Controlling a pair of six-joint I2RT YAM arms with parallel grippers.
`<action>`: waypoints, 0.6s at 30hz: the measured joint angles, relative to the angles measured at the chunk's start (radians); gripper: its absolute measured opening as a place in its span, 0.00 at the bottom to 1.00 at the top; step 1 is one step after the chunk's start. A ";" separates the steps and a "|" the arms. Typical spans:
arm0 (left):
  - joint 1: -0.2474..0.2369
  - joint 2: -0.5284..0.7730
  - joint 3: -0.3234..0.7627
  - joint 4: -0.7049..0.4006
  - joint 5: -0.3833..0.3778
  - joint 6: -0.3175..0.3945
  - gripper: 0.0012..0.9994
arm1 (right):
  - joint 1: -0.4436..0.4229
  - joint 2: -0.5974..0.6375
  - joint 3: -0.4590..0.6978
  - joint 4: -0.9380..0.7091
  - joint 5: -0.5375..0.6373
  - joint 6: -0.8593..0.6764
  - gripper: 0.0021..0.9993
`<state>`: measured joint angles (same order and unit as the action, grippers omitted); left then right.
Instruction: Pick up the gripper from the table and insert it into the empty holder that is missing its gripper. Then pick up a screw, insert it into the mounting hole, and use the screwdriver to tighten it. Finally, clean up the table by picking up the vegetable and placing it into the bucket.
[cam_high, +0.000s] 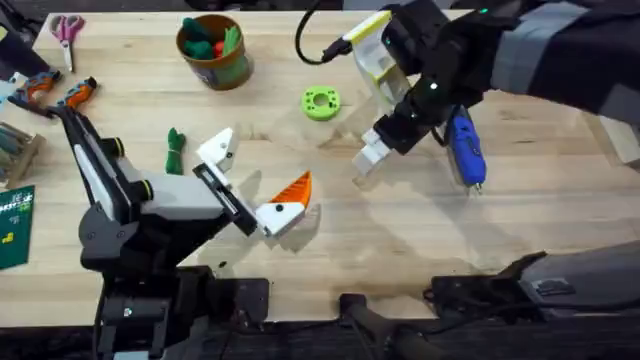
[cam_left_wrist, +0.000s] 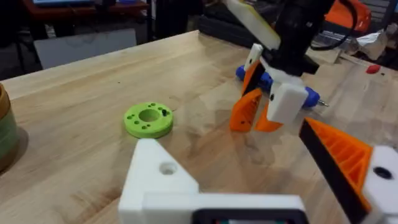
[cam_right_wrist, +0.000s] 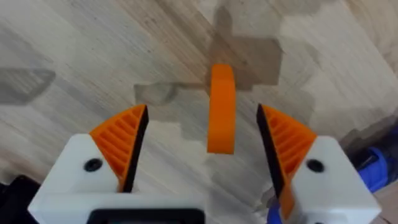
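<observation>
Fingers (cam_right_wrist: 118, 146) of the right end effector (cam_right_wrist: 208, 146) are spreading wide around the gripper (cam_right_wrist: 221, 115), which is lying on the table (cam_high: 520, 230) between them. Left end effector (cam_high: 250, 180) is sitting released, its holder (cam_high: 217, 149) bare, left of the screwdriver (cam_high: 465, 150).

One screwdriver (cam_high: 465, 150), one bucket (cam_high: 213, 50), one vegetable (cam_high: 176, 150).

gripper (cam_right_wrist: 221, 109): orange wedge, lying on the table at centre frame
holder (cam_high: 217, 149): plain white block, sitting left of centre
screwdriver (cam_high: 465, 150): blue, lying right
vegetable (cam_high: 176, 150): dark green, lying left
bucket (cam_high: 213, 51): standing upper left
</observation>
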<state>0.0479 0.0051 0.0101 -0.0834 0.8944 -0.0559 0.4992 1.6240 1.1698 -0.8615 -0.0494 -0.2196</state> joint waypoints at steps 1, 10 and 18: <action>0.000 0.000 0.000 0.000 0.000 0.000 0.99 | 0.000 0.007 0.000 0.001 0.000 -0.002 0.99; 0.000 0.000 0.000 0.000 0.000 0.000 0.99 | 0.000 0.013 0.008 0.010 0.000 -0.013 0.98; 0.000 0.000 0.000 0.000 0.000 0.000 0.99 | 0.000 0.013 0.033 -0.013 0.030 -0.014 0.98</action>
<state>0.0479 0.0051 0.0101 -0.0834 0.8944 -0.0559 0.4992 1.6375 1.2026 -0.8741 -0.0197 -0.2333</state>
